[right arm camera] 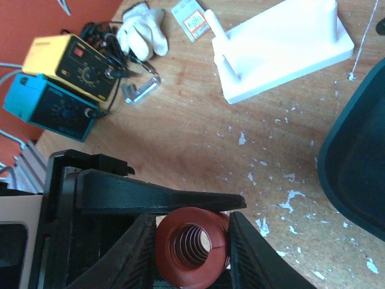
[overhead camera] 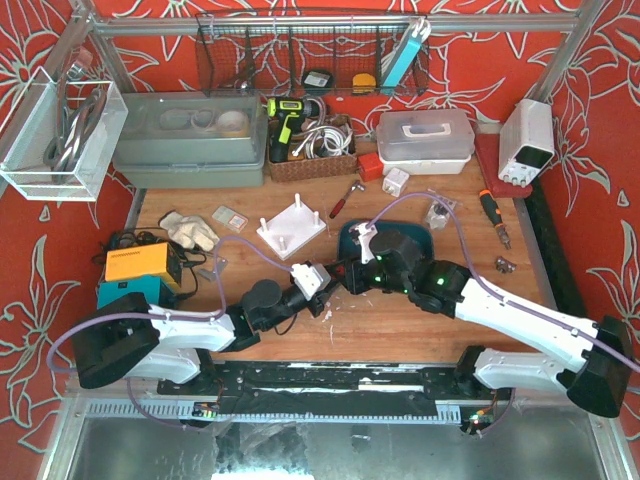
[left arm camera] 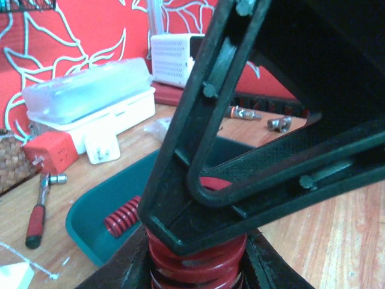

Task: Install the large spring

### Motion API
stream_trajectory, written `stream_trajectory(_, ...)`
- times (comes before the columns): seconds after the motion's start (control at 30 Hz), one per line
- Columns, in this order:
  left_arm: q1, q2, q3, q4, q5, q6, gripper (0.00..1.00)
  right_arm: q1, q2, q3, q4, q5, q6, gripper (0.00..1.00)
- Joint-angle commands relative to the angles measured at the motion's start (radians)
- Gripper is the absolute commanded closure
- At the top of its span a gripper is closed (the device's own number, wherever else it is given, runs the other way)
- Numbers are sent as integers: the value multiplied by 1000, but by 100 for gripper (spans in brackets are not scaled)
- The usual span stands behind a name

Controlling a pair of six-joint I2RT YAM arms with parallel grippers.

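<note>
1. Top external view: both arms reach inward over the wooden table, the left gripper and right gripper meeting tip to tip near the white pegged base plate.
2. Right wrist view: the large red coil spring sits between the right gripper's two fingers, which press on both its sides. The jaws are narrowed to its width.
3. Left wrist view: the spring stands on end between the left fingers, flush against its coils, so this jaw grips it too. The right gripper's black frame sits over its top.
4. Just behind lies a teal plastic tray with a second red spring inside.
</note>
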Motion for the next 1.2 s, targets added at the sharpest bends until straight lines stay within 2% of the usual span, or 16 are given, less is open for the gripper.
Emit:
stream_trajectory(0.0, 1, 15, 73, -18, -9, 27, 100, 34, 62, 56, -4, -134, -63, 90)
stream_trajectory(0.2, 1, 54, 116, -56, -10, 12, 100, 47, 105, 68, 15, -186, -89, 97)
stream_trajectory(0.43, 1, 92, 152, -74, -8, -6, 100, 58, 131, 68, 58, -235, -75, 96)
stream_trajectory(0.57, 10, 72, 146, -76, -28, -23, 100, 56, 98, 69, 5, -107, -97, 91)
stream_trajectory(0.7, 64, 25, 109, -65, -1, -107, 100, 53, 27, 67, -50, 85, -140, 69)
stream_trajectory(0.8, 131, -29, 65, -41, 25, -169, 100, 50, -26, 76, -103, 283, -172, 48)
stream_trajectory(0.9, 204, -88, 41, -53, 27, -199, 100, 38, -93, 76, -137, 426, -196, 31)
stream_trajectory(1.0, 273, -133, 34, -71, 7, -210, 100, 27, -154, 46, -132, 488, -216, 17)
stream_trajectory(1.13, 359, -139, 31, -71, -42, -223, 100, 19, -219, -15, -94, 534, -222, 2)
stream_trajectory(1.17, 382, -133, 33, -77, -52, -233, 100, 19, -234, -32, -83, 543, -224, 1)
